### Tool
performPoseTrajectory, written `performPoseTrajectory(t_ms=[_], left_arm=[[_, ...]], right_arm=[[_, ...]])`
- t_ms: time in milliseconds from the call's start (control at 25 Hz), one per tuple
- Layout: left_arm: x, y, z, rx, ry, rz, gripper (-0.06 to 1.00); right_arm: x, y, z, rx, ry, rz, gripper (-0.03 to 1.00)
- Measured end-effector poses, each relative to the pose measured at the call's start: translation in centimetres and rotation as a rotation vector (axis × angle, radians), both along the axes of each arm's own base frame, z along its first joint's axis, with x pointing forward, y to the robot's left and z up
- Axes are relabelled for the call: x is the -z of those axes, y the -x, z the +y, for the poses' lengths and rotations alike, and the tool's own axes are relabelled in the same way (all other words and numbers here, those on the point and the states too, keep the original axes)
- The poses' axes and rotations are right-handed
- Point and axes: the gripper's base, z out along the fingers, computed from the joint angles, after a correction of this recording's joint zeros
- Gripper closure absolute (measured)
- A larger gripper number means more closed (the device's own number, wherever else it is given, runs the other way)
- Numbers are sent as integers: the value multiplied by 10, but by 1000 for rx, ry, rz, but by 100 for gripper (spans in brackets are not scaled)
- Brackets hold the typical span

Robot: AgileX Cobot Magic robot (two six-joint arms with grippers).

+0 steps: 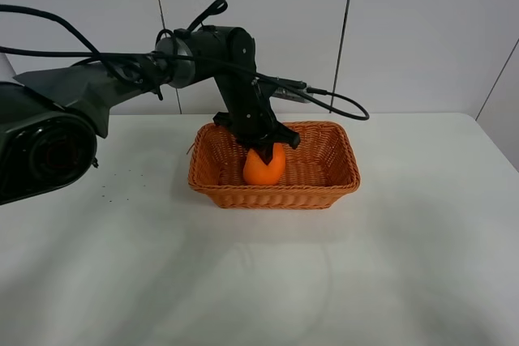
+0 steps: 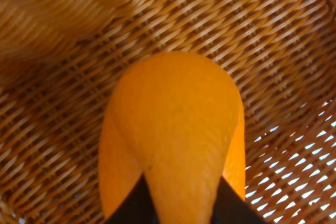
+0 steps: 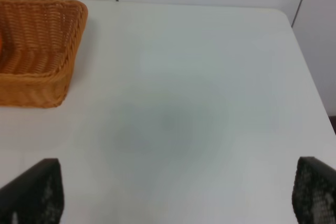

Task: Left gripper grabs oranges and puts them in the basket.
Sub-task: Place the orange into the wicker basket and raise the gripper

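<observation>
From the high camera, a black arm is reaching in from the left and bending down over a woven orange-brown basket (image 1: 276, 197) that is sitting near the middle of a white bench (image 1: 405, 265). The left gripper (image 1: 266, 151) is hanging inside the basket, and its jaws are closing around the necked top of a bright orange (image 1: 263, 169), which is sitting low inside the basket, towards its middle. I cannot tell whether the fruit is touching the woven floor. A black cable (image 1: 345, 104) is looping out behind the arm, in front of pale wall panels (image 1: 422, 30). From the left wrist camera, the orange (image 2: 173, 129) is filling the middle of the view, with the basket (image 2: 63, 103) weave lying close behind it on every side. Two black jaw tips are pressing against either side of the fruit's narrow neck, so the jaws are gripping the orange. From the right wrist camera, the right gripper (image 3: 173, 192) is hanging over bare bench (image 3: 199, 103), well apart from the basket (image 3: 37, 51), of which only one end is showing. Its jaws are standing wide open, with nothing between them.
</observation>
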Motion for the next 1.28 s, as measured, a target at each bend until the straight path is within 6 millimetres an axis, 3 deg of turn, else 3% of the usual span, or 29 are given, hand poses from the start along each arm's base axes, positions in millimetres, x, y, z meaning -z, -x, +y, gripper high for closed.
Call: performPoseTrajectory(t_ms=[80,240,360,640,760,1080,1280], left_arm=[[1,0,0,0,-2,4,62],[1,3,2,15,-22,33,23],[2,5,3,28,-34,50,13],[-6,5,3,35,-39,56,10],[-23,4,4,41,-45,33,10],[-93,11,20,25,1,-99,10],[-96,-3,47,-39,0,-103,10]], right_arm=[[0,0,0,0,0,0,27],[0,0,0,0,0,0,27],[0,0,0,0,0,0,27],[0,0,0,0,0,0,27],[0,0,0,0,0,0,27],[0,0,0,0,0,0,27],[0,0,0,0,0,0,27]])
